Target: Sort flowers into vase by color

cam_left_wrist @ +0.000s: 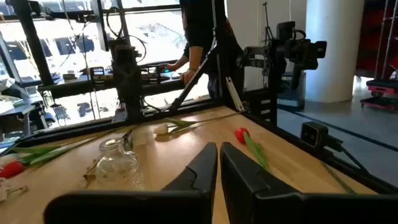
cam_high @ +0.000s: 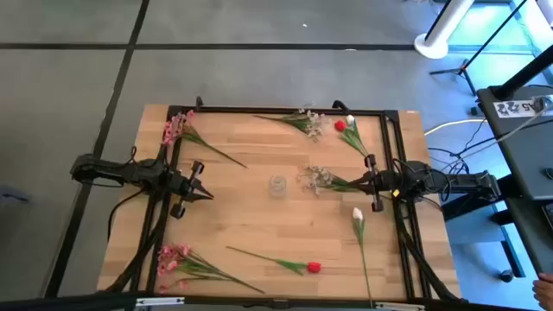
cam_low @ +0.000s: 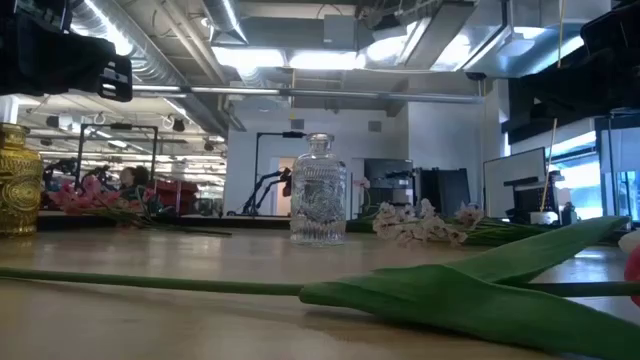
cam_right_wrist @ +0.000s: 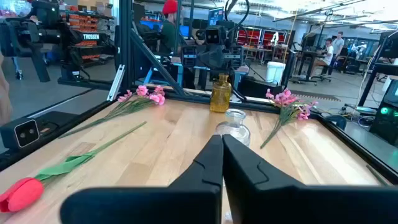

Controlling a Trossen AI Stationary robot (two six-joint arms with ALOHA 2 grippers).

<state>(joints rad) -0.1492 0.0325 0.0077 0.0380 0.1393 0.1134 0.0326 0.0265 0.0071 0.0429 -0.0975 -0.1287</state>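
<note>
A clear glass vase [cam_high: 276, 185] stands at the table's middle. Flowers lie flat around it: pink sprays at the far left [cam_high: 177, 128] and near left [cam_high: 173, 257], a red rosebud [cam_high: 313, 267] near the front, another [cam_high: 340, 125] at the far right, a white rosebud [cam_high: 357, 213] on the right, and white sprigs at the far edge [cam_high: 304, 119] and right of the vase [cam_high: 315, 178]. My left gripper [cam_high: 210, 195] is shut and empty, left of the vase. My right gripper [cam_high: 352, 182] is shut, over the nearer sprig's stem end. My right gripper stands over the stem end [cam_high: 340, 183] of the white sprig right of the vase. Its own fingers hide that spot in the right wrist view, and it does not touch the stem.
A yellow glass vase [cam_right_wrist: 221, 93] stands at the table's left side beyond the clear one; it also shows in the low view [cam_low: 18, 180]. A black frame [cam_high: 285, 111] runs along the table's edges. A person stands beyond the table in the left wrist view [cam_left_wrist: 199, 37].
</note>
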